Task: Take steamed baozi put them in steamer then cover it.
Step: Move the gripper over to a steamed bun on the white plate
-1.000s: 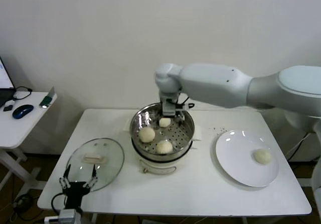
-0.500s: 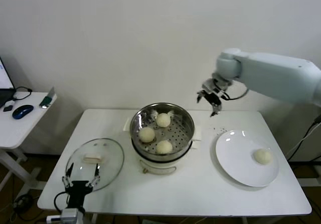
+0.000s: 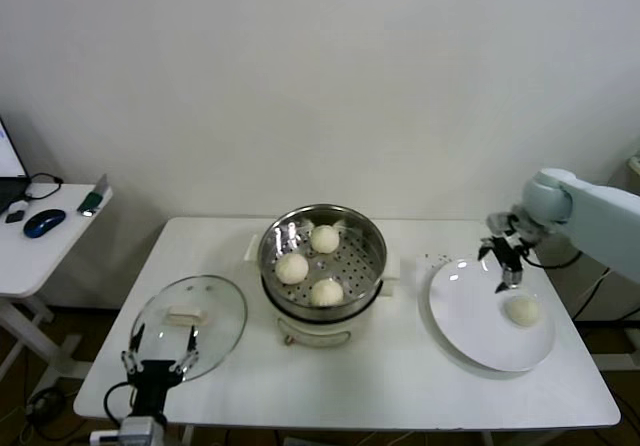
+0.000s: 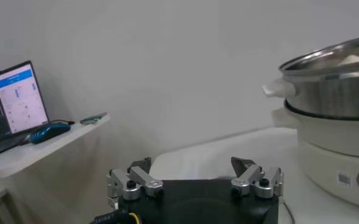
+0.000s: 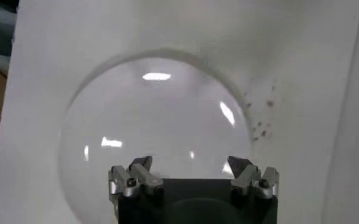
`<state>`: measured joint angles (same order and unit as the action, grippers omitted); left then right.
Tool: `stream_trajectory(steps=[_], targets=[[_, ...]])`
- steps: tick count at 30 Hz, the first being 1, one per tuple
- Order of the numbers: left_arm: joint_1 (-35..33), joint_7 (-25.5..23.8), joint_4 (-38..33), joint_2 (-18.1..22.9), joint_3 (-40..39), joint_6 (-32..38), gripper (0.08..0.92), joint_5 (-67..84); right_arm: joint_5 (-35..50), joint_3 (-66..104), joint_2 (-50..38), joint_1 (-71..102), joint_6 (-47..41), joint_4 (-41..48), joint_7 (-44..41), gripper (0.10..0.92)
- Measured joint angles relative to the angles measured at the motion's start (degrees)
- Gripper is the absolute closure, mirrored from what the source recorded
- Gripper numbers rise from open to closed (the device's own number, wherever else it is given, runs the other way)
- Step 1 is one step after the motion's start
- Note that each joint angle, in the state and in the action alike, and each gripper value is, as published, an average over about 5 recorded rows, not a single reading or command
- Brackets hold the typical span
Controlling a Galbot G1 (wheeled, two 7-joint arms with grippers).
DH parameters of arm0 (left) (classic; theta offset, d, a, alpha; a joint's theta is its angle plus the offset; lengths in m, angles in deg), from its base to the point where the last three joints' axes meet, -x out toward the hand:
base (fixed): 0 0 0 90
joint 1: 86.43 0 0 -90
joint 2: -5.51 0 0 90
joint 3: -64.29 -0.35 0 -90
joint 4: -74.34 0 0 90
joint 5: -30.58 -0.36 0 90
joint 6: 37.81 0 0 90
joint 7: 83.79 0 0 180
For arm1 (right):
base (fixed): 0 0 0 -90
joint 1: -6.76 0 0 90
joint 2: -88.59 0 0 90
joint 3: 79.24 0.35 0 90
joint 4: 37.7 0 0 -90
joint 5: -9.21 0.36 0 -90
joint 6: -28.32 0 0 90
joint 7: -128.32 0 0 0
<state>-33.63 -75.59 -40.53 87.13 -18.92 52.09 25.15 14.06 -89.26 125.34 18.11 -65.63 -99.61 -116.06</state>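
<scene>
The steel steamer [image 3: 370, 248] stands mid-table in its cream base, with three baozi on its perforated tray: one at the back [image 3: 324, 238], one at the left [image 3: 292, 267], one at the front [image 3: 327, 292]. A fourth baozi [image 3: 523, 310] lies on the white plate [image 3: 470, 316] at the right. My right gripper [image 3: 503, 261] is open and empty, hovering above the plate's far edge, just up-left of that baozi. The plate [image 5: 130, 122] fills the right wrist view; the baozi is hidden there. The glass cover [image 3: 190, 314] lies flat at the table's front left. My left gripper [image 3: 157, 361] is open, parked at the cover's near edge.
A side table [image 3: 40, 246] with a mouse and cables stands at the far left. Dark specks [image 3: 437, 259] dot the tabletop behind the plate. In the left wrist view the steamer [image 4: 334, 103] stands at the right and a laptop [image 4: 14, 97] at the left.
My right arm has left the steamer, swung right across the table and come down over the plate. A third baozi stays in the steamer. The left arm has not moved.
</scene>
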Motion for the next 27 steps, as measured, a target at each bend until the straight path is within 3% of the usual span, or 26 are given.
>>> stream_trajectory(steps=[27], targets=[[-0.96, -0.42, 0.24, 0.85, 0.39, 0.04, 0.177, -2.0, -11.71, 17.21, 2.75, 16.54, 4.11, 14.91, -0.24, 0.204]])
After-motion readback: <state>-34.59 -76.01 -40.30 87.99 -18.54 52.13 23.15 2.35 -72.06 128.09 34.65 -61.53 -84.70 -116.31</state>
